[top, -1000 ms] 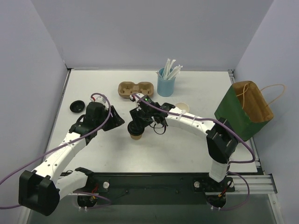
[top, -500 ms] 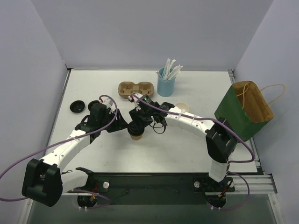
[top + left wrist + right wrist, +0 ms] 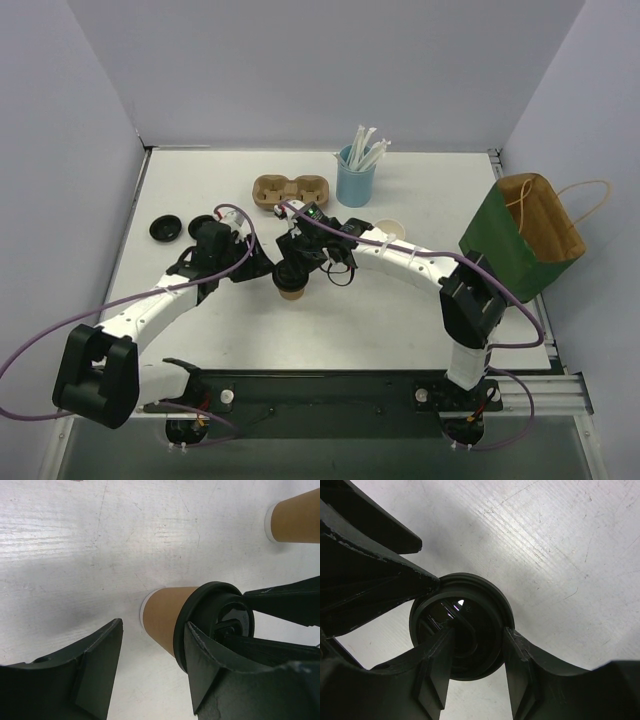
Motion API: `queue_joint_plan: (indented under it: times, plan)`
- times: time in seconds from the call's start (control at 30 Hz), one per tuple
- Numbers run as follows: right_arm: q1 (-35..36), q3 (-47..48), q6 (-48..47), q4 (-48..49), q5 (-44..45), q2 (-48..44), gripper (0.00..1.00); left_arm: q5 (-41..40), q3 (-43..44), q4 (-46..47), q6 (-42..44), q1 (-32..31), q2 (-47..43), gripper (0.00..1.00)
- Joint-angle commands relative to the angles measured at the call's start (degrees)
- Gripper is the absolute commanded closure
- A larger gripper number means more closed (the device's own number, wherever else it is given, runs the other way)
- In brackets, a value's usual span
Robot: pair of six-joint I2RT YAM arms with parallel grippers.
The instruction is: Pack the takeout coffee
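Two small tan paper takeout cups show. One (image 3: 291,292) stands mid-table with a black lid (image 3: 460,625) on top; it also shows in the left wrist view (image 3: 162,622). My right gripper (image 3: 293,272) is straight above it, fingers partly open, tips resting on the lid (image 3: 215,620). My left gripper (image 3: 262,268) is open at this cup's left side, one fingertip against the lid's rim. The other cup (image 3: 392,233) is open, white-rimmed and cream inside, behind the right arm; it also shows in the left wrist view (image 3: 295,517).
A brown two-hole carrier (image 3: 291,191) and a light-blue cup of white straws (image 3: 355,180) stand at the back. A spare black lid (image 3: 165,229) lies at the left. A green paper bag (image 3: 520,235) with handles stands at the right edge.
My left arm has lowered its open gripper beside the lidded cup. The right arm and the cup have not moved.
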Motion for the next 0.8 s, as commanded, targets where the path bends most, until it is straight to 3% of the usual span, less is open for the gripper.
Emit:
queue_joint_plan:
  times: [0.0, 0.27, 0.43, 0.63, 0.77]
  plan:
    - [0.67, -2.05, -0.63, -9.31, -1.82, 4.62, 0.58, -4.08, -0.49, -1.54, 0.23, -0.53, 2.31, 0.38]
    - [0.85, -7.49, 0.51, -6.41, 0.2, 4.98, 0.59, -14.62, -6.99, -3.93, -5.31, -4.22, 4.6, 0.39]
    - [0.76, -8.64, 1.21, -5.53, 0.9, 4.19, 0.6, -15.79, -10.33, -3.05, -8.65, -7.65, 2.77, 0.39]
    - [0.59, -6.98, 2.27, -6.32, 0.47, 1.11, 0.59, -13.5, -3.85, -8.83, -8.39, -7.65, -6.98, 0.38]
    - [-0.2, -4.43, 4.29, -7.28, -0.67, 0.41, 0.53, -13.5, 4.41, -14.2, -7.07, -7.39, -8.49, 0.35]
